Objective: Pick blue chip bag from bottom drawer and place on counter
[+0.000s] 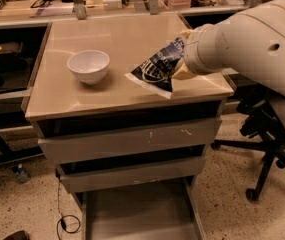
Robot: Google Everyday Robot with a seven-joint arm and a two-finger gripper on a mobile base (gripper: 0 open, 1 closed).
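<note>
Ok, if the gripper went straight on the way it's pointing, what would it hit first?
The gripper, over the right side of the counter holding the blue chip bag, points left. Likely the white bowl comes first, though depth is unclear.

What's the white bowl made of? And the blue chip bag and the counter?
The white bowl looks like glazed ceramic or hard plastic: smooth, glossy, thick rim. The blue chip bag, held at its right end by the gripper over the counter, looks like thin foil or plastic film: crinkled and shiny. The counter looks like smooth painted metal or laminate: it shows soft reflections.
</note>
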